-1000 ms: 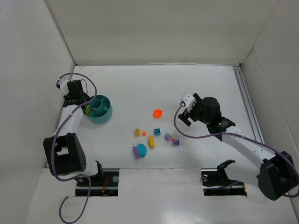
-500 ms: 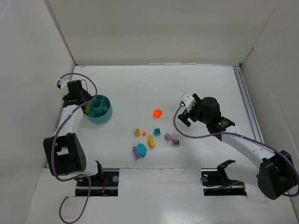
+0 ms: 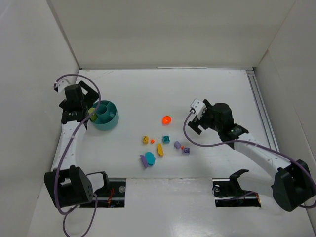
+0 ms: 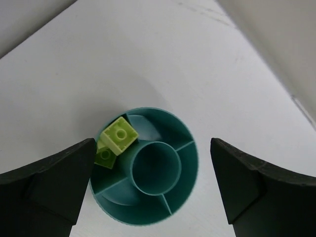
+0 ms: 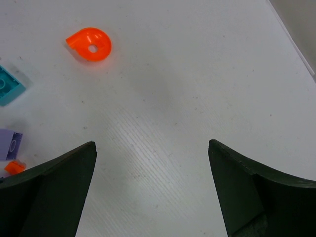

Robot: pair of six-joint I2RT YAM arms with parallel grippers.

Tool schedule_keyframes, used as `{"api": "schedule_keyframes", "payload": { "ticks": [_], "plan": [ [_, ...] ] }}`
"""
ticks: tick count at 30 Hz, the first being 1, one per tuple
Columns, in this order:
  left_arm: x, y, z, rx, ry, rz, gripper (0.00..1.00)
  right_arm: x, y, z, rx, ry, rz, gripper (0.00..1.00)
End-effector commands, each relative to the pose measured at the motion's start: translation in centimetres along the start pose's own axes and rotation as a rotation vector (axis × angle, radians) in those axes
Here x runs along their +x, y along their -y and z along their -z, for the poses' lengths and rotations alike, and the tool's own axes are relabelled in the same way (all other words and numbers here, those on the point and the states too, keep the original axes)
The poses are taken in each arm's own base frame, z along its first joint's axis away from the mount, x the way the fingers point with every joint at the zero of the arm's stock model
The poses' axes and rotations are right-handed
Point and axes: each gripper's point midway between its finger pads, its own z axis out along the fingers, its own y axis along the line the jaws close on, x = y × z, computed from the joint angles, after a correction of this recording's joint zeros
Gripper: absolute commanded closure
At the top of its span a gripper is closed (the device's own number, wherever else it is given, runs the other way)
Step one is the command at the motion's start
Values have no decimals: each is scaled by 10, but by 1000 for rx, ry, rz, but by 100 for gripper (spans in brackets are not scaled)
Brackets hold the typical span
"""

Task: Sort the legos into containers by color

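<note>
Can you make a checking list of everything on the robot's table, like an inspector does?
Surface: white table, faint marks.
Job's things: teal dish holds two lime green legos, touching; orange round piece and smaller loose legos lie mid-table.
Clutter: yellow banana-shaped piece, blue round piece and purple piece at the table's front.
Grippers: left gripper open and empty above the dish; right gripper open and empty above bare table, near the orange round piece.
Cables: purple cables loop along both arms, away from the legos.
Surroundings: white walls on three sides.

Round teal plastic dish (image 3: 109, 123) on counter (image 3: 197, 89), left side; two lime green plastic bricks (image 4: 119, 134) in its left compartment. Orange round plastic piece (image 3: 167, 119) to right; small plastic legos (image 3: 160, 150) before it.
</note>
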Motion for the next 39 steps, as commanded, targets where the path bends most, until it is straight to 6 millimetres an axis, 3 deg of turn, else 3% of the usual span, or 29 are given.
{"api": "schedule_keyframes", "payload": {
  "ticks": [1,5,6,8,9,11,16,20,24,34,39],
  "plan": [
    [-12,35,35,168,59,28,0,-15,-8,4,-34,44,22,1],
    [3,75,68,318,38,-16,0,-18,-42,2,-120,4,59,3],
    [24,88,75,360,-12,-42,0,-16,-51,3,-145,-8,54,3],
    [44,97,85,386,-46,-81,0,-13,-61,4,-154,-37,43,3],
    [60,113,97,432,-75,-104,0,-11,-73,6,-183,-58,40,3],
    [81,116,105,436,-108,-151,0,-1,-85,9,-194,-104,2,3],
    [161,127,135,534,-256,-237,0,36,-124,18,-221,-215,-146,3],
    [196,127,153,594,-330,-277,0,50,-138,19,-150,-264,-353,6],
    [208,121,160,604,-351,-298,0,63,-144,15,-93,-296,-471,10],
    [209,111,170,647,-363,-295,0,60,-162,1,-106,-314,-564,15],
    [205,103,169,622,-347,-274,0,64,-168,-2,-109,-343,-586,27]
  ]
}}
